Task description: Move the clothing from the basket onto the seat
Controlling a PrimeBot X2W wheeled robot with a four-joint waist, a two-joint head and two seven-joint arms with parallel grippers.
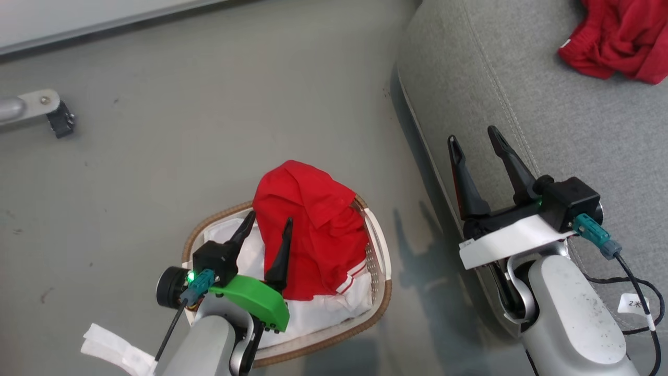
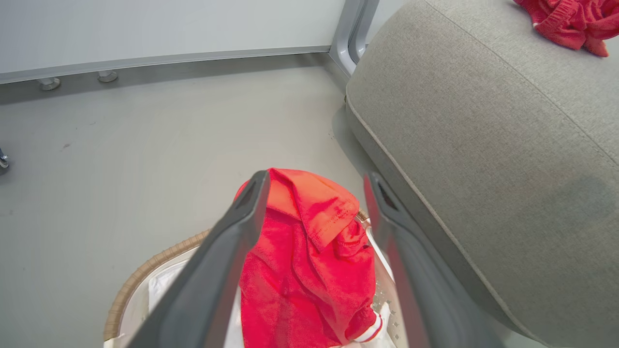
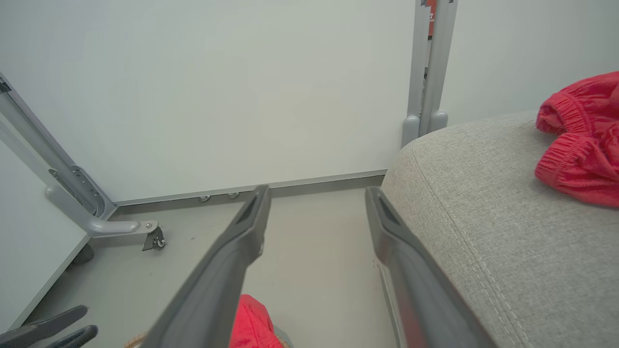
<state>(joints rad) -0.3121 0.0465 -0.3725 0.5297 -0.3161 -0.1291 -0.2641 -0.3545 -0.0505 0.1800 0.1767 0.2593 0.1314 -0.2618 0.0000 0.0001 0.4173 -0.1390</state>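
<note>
Crumpled bright red fabric garment [image 1: 308, 230] with white-striped cuff heaped in oval cream perforated plastic basket [image 1: 387, 295] with brown woven rim, just beside large grey upholstered seat cushion [image 1: 522, 78].

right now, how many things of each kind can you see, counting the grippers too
red garments: 2 (red garment in the basket, red garment on the cushion)
laundry basket: 1
grey sofa cushion: 1
grippers: 2 (left gripper, right gripper)
total: 6
</note>
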